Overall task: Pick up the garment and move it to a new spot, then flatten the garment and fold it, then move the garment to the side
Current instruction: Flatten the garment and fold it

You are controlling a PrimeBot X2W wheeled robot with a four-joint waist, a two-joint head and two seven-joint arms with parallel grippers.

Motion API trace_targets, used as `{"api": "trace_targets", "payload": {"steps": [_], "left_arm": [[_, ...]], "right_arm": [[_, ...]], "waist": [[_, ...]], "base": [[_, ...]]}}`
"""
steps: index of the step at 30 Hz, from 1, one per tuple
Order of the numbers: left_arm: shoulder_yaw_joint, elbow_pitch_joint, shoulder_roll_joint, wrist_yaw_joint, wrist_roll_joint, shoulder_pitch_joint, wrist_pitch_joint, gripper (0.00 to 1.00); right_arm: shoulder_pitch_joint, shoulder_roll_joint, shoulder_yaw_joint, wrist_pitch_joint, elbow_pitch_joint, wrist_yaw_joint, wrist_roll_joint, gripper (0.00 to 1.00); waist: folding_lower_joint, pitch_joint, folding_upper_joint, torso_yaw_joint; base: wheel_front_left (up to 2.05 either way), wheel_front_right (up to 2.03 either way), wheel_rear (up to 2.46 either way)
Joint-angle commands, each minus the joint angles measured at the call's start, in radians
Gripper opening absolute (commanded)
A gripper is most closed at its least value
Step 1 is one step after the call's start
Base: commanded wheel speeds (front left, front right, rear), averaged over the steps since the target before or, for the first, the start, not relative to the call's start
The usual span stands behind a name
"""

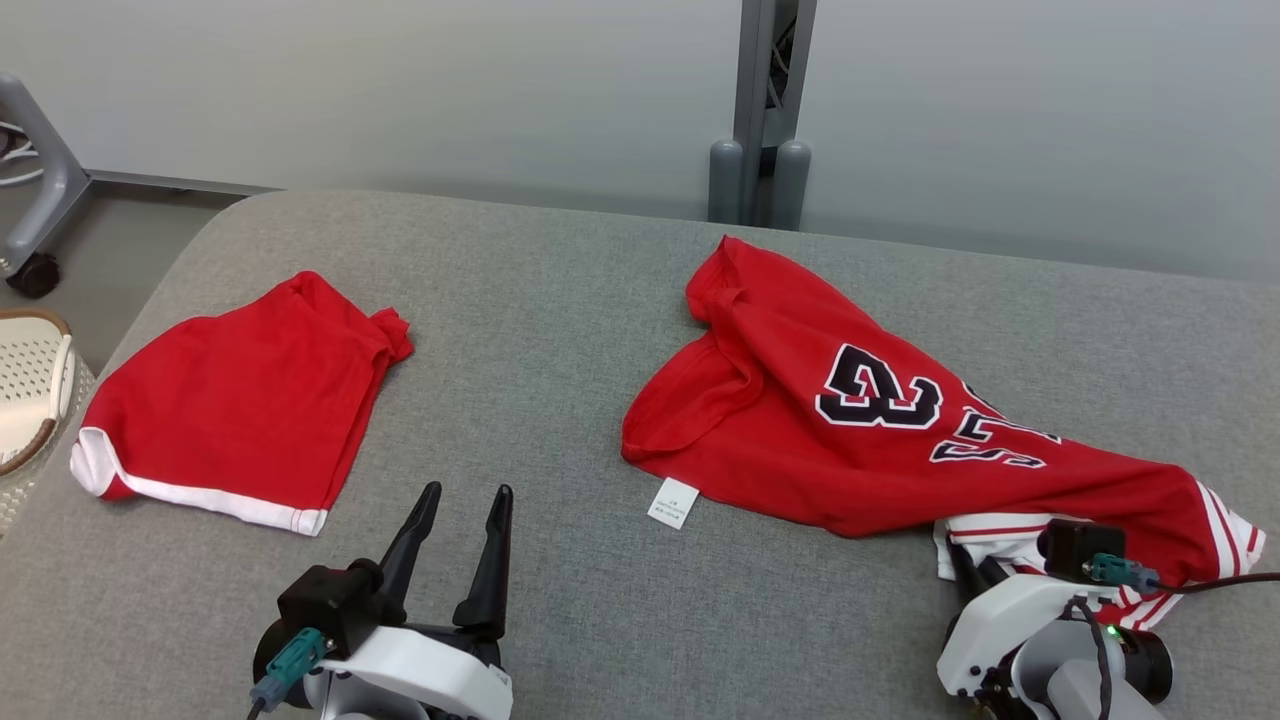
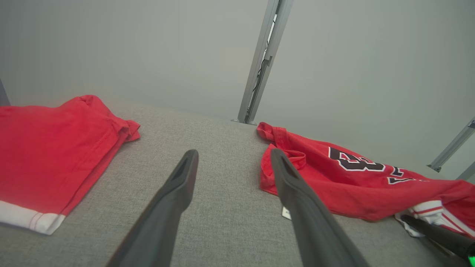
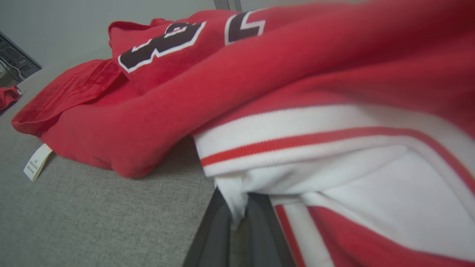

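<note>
The garment [image 1: 800,440] is a red jersey with black-and-white numbers. It lies crumpled on the right half of the grey table [image 1: 560,330], with a white label sticking out at its near edge. My right gripper [image 1: 968,572] is at its near right corner, its fingers tucked under the white, red-striped trim. In the right wrist view the fingers [image 3: 217,230] stand close together, with the white hem [image 3: 233,200] pinched between them. My left gripper [image 1: 468,492] rests open near the table's front, left of the jersey [image 2: 356,181], with nothing between its fingers [image 2: 174,193].
A second red piece, shorts with a white hem [image 1: 240,410], lies flat at the table's left [image 2: 44,155]. A woven basket [image 1: 30,390] stands off the left edge. A grey post [image 1: 765,110] rises behind the table. Bare grey table lies between the two red pieces.
</note>
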Motion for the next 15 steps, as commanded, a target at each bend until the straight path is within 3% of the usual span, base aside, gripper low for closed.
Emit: {"api": "trace_targets", "payload": {"steps": [1,9,15], "left_arm": [[0.007,0.001,0.004,0.004,-0.004,-0.014,-0.004,1.0],[0.021,0.001,0.005,0.009,-0.012,0.018,-0.004,1.0],[0.023,-0.009,0.005,0.016,-0.027,0.039,-0.004,1.0]], "right_arm": [[-0.005,-0.003,0.012,-0.009,0.013,0.0,0.007,0.0],[-0.016,-0.004,0.064,0.013,0.02,0.0,-0.051,0.0],[-0.059,-0.107,0.087,0.168,-0.078,0.0,-0.183,0.0]], "waist": [[0.0,-0.004,0.0,-0.004],[0.0,-0.054,0.0,-0.058],[0.0,-0.096,0.0,-0.125]], "base": [[0.0,0.0,0.0],[0.0,0.0,0.0],[0.0,0.0,0.0]]}}
